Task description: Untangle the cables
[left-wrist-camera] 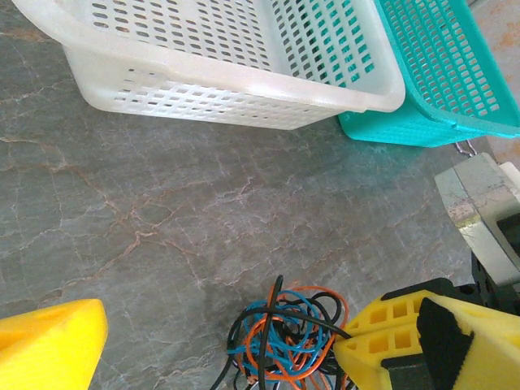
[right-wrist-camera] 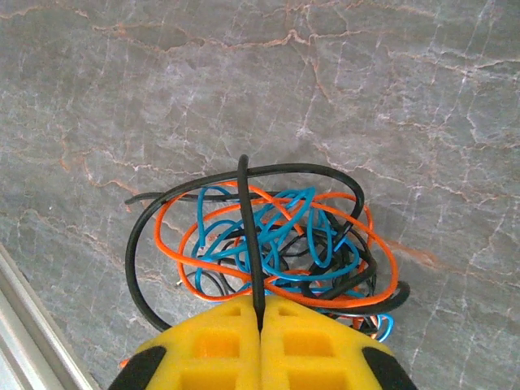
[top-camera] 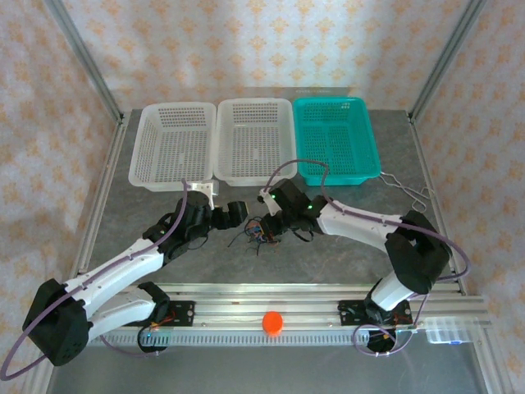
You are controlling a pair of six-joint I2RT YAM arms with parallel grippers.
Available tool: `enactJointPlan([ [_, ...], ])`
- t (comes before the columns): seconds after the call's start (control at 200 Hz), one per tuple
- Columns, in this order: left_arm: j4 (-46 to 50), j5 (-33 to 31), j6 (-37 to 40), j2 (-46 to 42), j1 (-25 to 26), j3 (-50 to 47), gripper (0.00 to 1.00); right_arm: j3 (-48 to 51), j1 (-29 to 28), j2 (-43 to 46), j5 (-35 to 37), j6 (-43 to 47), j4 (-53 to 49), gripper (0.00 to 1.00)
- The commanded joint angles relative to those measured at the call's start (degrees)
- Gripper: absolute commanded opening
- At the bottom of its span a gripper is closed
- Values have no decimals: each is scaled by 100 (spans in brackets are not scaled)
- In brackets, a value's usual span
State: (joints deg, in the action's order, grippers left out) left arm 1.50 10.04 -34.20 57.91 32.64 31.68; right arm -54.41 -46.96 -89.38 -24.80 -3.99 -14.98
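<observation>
**Right gripper pinches a black strand of the knot**

We see the cables [right-wrist-camera: 268, 244] as one loose ball of thin wire: black loops on the outside, orange and blue ones wound through the middle. The ball lies on the grey marbled table [top-camera: 164, 263], just in front of the middle white basket [top-camera: 246, 178] and a little towards that basket's right corner. In the left wrist view the cables [left-wrist-camera: 280, 341] sit on the near side of the same white basket [left-wrist-camera: 244, 85], well apart from its wall.

The right gripper [right-wrist-camera: 260, 307] has its yellow fingers pressed together, with a single black strand running straight into the seam between them. The rest of the ball fans out beyond the fingertips. The left gripper [left-wrist-camera: 221, 335] stands spread wide and holds nothing, and the ball lies below and to the right of its two yellow fingers [left-wrist-camera: 49, 349].

From above, the right gripper [top-camera: 275, 231] comes at the ball from the right, the arm bent at its elbow and its forearm stretched leftwards, parallel to the basket's front. The left gripper [top-camera: 238, 212] reaches diagonally up towards the basket and sits just left of the cables [top-camera: 261, 233].
</observation>
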Motion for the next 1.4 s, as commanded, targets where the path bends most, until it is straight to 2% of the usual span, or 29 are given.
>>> enactJointPlan([
  [0.0, -37, 115, 225, -13, 40, -57, 99, 190, -20, 214, 293, -128, 330, 0],
  [0.215, 228, 322, 497, 23, 73, -123, 99, 341, -7, 288, 523, -283, 540, 0],
  [0.355, 133, 229, 386, 212, 365, -230, 99, 361, -6, 308, 652, -303, 571, 0],
  [0.691, -441, -125, 93, 742, 471, -309, 97, 523, -6, 380, 303, -293, 778, 0],
  [1.041, -842, 644, 135, 1354, 471, -214, 97, 628, -5, 578, 336, -315, 861, 0],
  [1.392, -1004, 292, 97, 1786, 471, -56, 97, 753, -6, 848, -197, -212, 1017, 0],
])
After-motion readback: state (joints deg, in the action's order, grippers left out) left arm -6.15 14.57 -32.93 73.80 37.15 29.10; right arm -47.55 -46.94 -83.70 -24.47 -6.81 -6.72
